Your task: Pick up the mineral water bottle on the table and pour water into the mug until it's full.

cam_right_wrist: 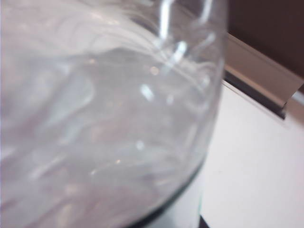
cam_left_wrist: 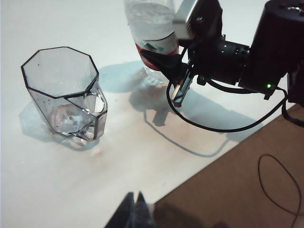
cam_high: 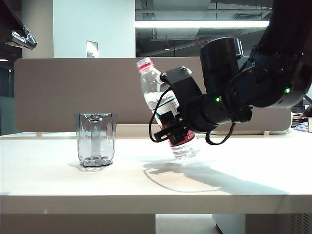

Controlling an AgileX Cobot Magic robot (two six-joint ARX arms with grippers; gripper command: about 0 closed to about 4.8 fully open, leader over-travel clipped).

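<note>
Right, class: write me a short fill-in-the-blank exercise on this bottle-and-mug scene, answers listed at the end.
1. The right gripper is closed on the ____.
2. The mineral water bottle is tilted, its neck leaning toward the ____.
3. The mug stands upright on the white ____.
4. The bottle's neck ring is coloured ____.

Missing words: mineral water bottle; mug; table; red

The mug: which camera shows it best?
The left wrist view: it looks down on the mug, showing its rim, handle and nearly empty inside. The exterior view shows the mug only side-on. The right wrist view misses it; the bottle in the right hand fills it.
</note>
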